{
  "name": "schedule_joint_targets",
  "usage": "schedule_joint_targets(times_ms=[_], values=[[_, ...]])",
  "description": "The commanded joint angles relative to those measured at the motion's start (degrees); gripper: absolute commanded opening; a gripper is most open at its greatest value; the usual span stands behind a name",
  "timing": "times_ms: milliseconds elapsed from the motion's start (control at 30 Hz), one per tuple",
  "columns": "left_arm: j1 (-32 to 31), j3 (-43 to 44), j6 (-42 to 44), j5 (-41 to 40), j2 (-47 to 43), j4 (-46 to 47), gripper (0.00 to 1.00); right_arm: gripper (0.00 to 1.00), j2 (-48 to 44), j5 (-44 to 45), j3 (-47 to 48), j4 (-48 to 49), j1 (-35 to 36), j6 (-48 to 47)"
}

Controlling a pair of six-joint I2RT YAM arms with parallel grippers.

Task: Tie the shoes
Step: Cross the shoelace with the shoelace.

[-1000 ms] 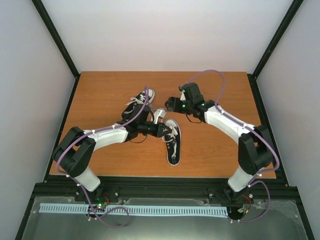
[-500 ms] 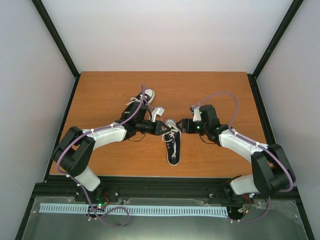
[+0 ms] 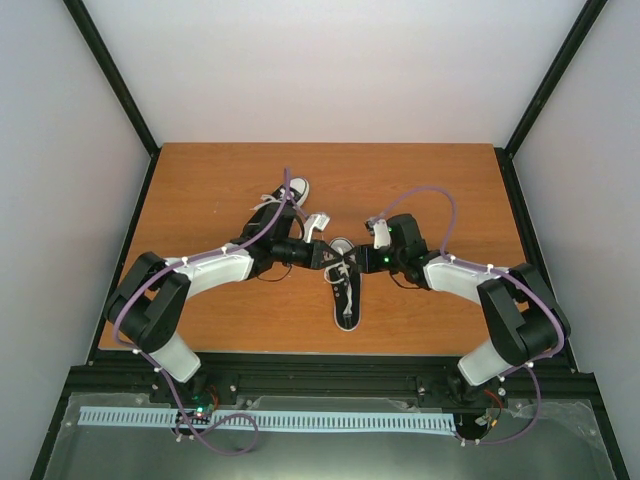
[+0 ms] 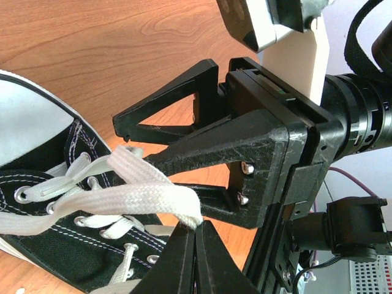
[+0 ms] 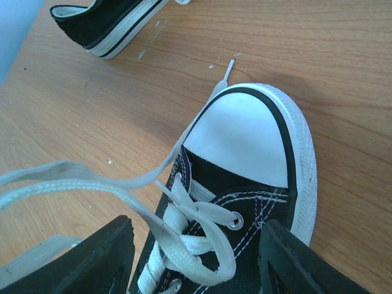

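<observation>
Two black shoes with white toe caps lie on the wooden table: one in the middle (image 3: 346,300), one further back on the left (image 3: 285,200). My left gripper (image 3: 333,258) hovers over the middle shoe's laces and is shut on a loop of white lace (image 4: 141,196) pinched at its tips (image 4: 197,228). My right gripper (image 3: 356,262) faces it from the right, its black fingers (image 4: 220,144) close in front of the left wrist camera. In the right wrist view the right gripper (image 5: 196,263) is open, its jaws on either side of the laced front of the shoe (image 5: 245,135).
The second shoe (image 5: 104,24) lies beyond the toe of the first. A loose lace end (image 5: 223,73) trails onto the table (image 3: 200,180) past the toe cap. Black frame posts and white walls enclose the table at the back, left and right.
My right arm has swung from the back of the table down to the middle shoe's toe, opposite the left gripper, and its jaws have narrowed a little. The left gripper keeps its hold on the lace.
</observation>
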Motion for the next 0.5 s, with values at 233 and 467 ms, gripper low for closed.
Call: schedule_joint_targets(times_ms=[233, 467], values=[[0.51, 3.48, -0.94, 0.75, -0.32, -0.18, 0.01, 0.04, -0.9, 3.72, 0.19, 0.61, 0.35, -3.69], [0.51, 4.48, -2.74, 0.54, -0.62, -1.51, 0.01, 0.03, -11.3, 28.29, 1.91, -18.83, 0.36, -1.84]])
